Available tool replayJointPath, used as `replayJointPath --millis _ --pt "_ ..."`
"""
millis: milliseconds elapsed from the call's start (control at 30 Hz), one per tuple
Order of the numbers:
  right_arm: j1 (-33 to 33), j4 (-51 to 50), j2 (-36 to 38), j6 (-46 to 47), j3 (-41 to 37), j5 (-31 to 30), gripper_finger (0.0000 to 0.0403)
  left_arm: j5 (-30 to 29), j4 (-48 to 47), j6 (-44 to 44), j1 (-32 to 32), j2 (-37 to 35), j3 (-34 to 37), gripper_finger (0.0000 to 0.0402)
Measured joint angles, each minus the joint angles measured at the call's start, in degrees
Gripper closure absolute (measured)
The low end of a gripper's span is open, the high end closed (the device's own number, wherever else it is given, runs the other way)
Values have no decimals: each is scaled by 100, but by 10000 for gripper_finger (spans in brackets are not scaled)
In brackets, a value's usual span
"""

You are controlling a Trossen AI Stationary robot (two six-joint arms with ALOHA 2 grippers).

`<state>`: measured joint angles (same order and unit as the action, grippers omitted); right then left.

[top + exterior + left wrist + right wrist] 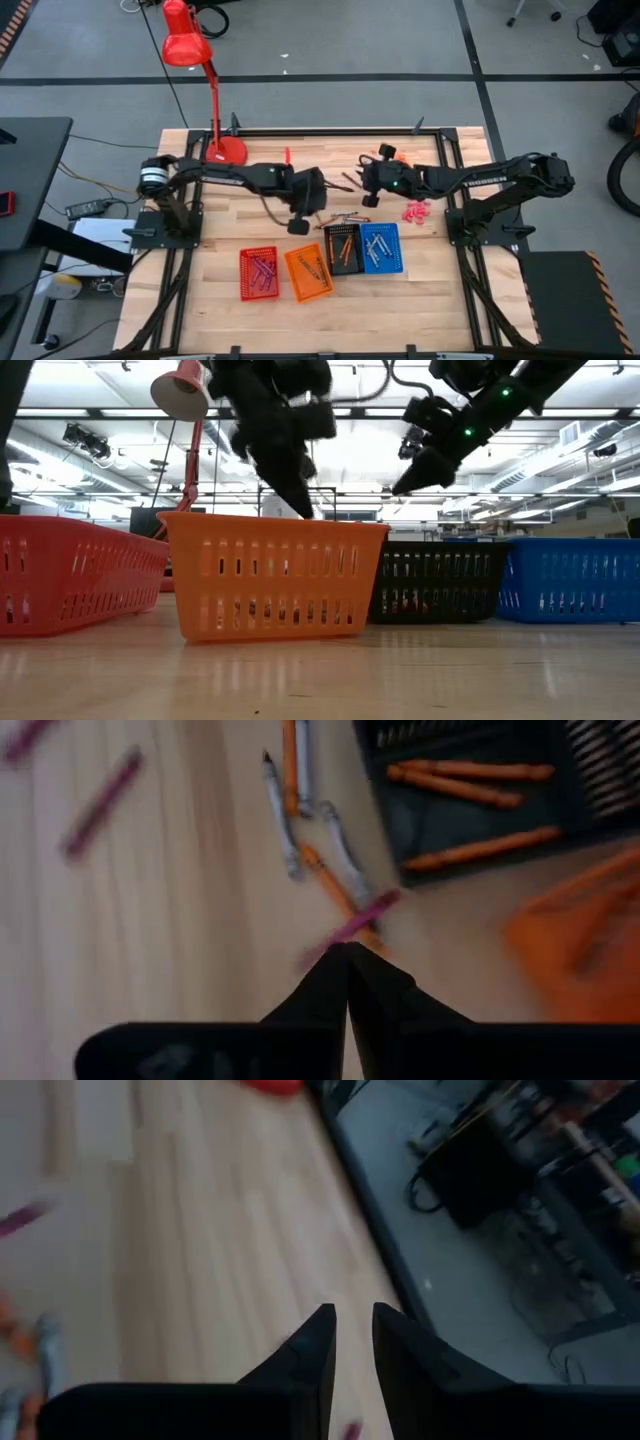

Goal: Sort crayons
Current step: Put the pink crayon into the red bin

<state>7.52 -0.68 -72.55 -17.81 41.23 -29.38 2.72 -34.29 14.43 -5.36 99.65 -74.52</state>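
Closing its fingers to a single seam, the left pincer (348, 952) sits over the loose heap of crayons (330, 880) on the wooden surface (220, 310), just behind the row of baskets. In the left wrist view a magenta crayon (355, 925) lies right at the fingertips, touching them or nearly so, but the fingers meet with no visible gap, so I cannot tell that anything is truly caught between them.

That is the main risk: the pincer may have shut on nothing or pinched only the very end of the stick, and a lift would then leave the crayon behind or drop it partway. The magenta one also crosses an orange crayon (325, 880) and lies close to the grey ones (285, 830), so a nudge could drag neighbours along or roll them away.

A slipped crayon could fall into the wrong container, since the black basket (343, 249) holding orange sticks and the orange basket (308, 272) both stand nearer than the red basket (259, 274), which already holds purple sticks.

The right pincer (352, 1325) hangs higher over the surface's far side with its fingers slightly apart and empty; both arms reach toward the middle, so a swing could make them clash.
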Motion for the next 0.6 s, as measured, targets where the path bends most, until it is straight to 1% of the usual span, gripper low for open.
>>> replayJointPath --millis 67,133,267,333,400,467,533,600 --pt "84 334 0 -40 0 24 328 -1 -142 -828 147 -171 -15 381" --pt "174 674 0 -100 0 29 328 10 -510 -1459 288 -292 -14 383" --pt "352 1197 0 -585 0 1 328 7 -1043 -2300 598 -560 -11 387" --pt "442 1427 0 -735 1 58 328 -2 -1242 -2731 779 -584 -11 388" --pt "560 1662 0 -825 0 394 328 -13 -1373 -3023 962 -585 -5 388" --pt "686 1899 0 -834 1 909 328 -94 -1379 -3197 1129 -587 -4 388" --pt "800 2066 0 -753 0 1481 328 -292 -1358 -3327 1274 -544 -4 388" --pt "901 2178 -18 -630 0 2006 328 -672 -1373 -3355 1396 -519 0 388"
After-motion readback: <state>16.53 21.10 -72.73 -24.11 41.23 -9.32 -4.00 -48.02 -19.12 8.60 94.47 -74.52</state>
